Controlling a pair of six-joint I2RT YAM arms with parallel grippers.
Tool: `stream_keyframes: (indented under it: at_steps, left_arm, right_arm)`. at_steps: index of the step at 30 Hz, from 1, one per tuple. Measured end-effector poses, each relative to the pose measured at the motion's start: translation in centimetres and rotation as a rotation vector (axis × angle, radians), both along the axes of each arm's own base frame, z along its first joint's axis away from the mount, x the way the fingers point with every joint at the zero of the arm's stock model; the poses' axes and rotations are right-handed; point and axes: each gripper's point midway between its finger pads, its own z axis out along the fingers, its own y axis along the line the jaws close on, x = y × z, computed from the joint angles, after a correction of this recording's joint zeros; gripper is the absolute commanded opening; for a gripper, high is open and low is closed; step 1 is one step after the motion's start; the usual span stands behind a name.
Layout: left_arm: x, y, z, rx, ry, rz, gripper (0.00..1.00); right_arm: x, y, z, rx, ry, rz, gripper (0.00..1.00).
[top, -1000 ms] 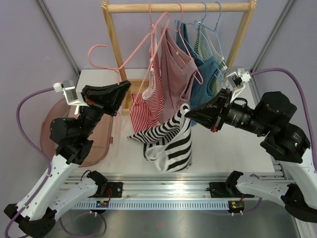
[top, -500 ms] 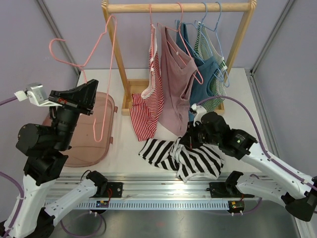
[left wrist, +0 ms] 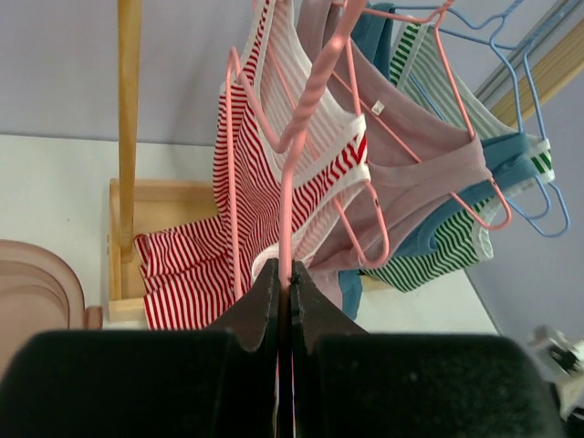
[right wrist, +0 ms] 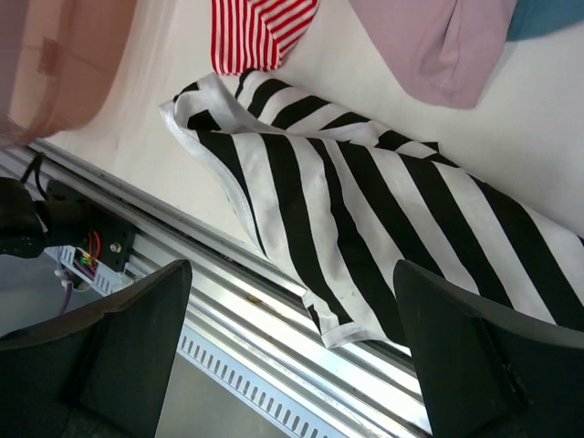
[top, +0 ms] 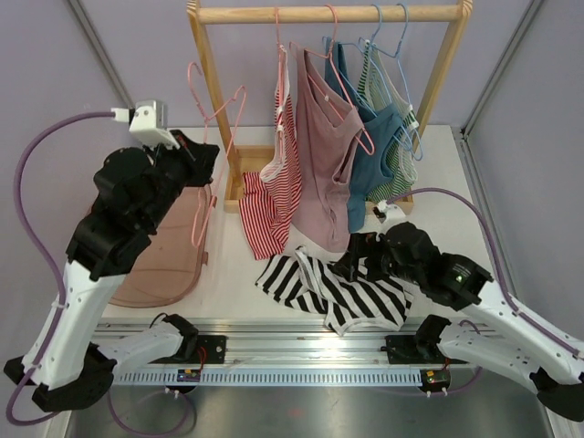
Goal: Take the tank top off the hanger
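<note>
The black-and-white striped tank top (top: 339, 294) lies crumpled on the white table near its front edge, off any hanger; the right wrist view also shows this tank top (right wrist: 365, 210). My right gripper (top: 349, 265) hovers just above it, open and empty, and in its own view the right gripper (right wrist: 292, 328) has wide-spread fingers. My left gripper (top: 212, 162) is raised at the left, shut on the wire of a bare pink hanger (top: 217, 117). Seen from the left wrist, the left gripper (left wrist: 285, 274) pinches the hanger (left wrist: 290, 173) between closed jaws.
A wooden rack (top: 328, 14) at the back carries red-striped (top: 266, 196), mauve (top: 324, 155), blue (top: 372, 151) and green-striped tops on hangers. A brownish translucent bin (top: 169, 260) sits at the left. A metal rail (top: 301, 338) runs along the table's near edge.
My right gripper has opened and released the striped tank top, which now rests on the table. The left arm swung the empty pink hanger from the far left back toward the rack.
</note>
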Motion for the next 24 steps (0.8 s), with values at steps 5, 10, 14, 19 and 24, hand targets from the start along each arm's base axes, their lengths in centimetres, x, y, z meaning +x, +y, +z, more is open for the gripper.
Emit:
stream_keyframes:
  at_steps: [5,10,14,19,24]
  left_arm:
    - [2.9,-1.6,1.8,0.045,0.022,0.01,0.0]
    - [5.9,-2.3,4.6,0.066,0.004,0.042,0.0]
    - [8.9,-1.9,6.4,0.061,-0.016,0.084,0.0]
    - [13.6,-1.3,6.3,0.063,-0.001,0.117,0.0]
    - [17.6,-1.3,3.0,0.074,0.076,0.106,0.0]
  right_arm:
    - [-0.3,-1.6,2.5,0.052,-0.069,-0.042,0.99]
    - [-0.8,-2.2,3.3,0.085,-0.087,-0.053,0.99]
    - [-1.0,-2.4,3.4,0.101,-0.087,-0.057,0.99]
    - [-1.3,-2.4,3.5,0.12,-0.087,-0.053,1.0]
    - [-1.5,-2.5,3.4,0.128,-0.087,-0.052,0.99]
